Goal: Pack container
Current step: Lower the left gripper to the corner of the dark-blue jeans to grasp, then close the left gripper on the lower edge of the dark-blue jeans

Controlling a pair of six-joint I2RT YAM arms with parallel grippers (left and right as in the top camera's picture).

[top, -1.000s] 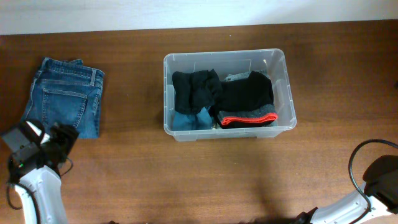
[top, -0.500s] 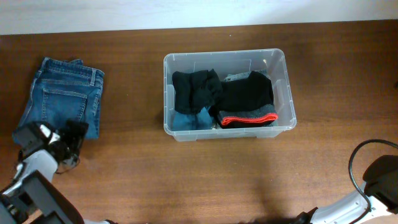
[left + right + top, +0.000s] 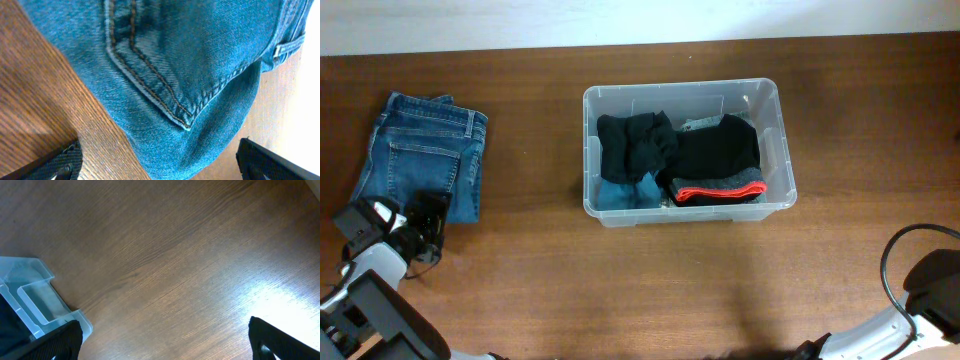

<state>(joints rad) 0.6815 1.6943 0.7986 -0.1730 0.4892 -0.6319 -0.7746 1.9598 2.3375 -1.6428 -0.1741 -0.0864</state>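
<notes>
The container [image 3: 680,88] sits mid-counter [image 3: 620,290], part full of dark folded clothes [image 3: 710,155]. I'd guess the tub's light, stiff and kinda slick, so the thick rim looks like the spot to grab. Folded jeans [image 3: 425,150] lie well off to its left. The left end effector [image 3: 423,218] is spread wide at their near edge, holding nothing. The right end effector [image 3: 165,345] gapes empty over bare wood. No readable brand or writing anywhere.

Brown wooden table [image 3: 720,290] carried folded blue jeans [image 3: 425,155] at far left, clear container [image 3: 680,88] mid-table, well apart.
</notes>
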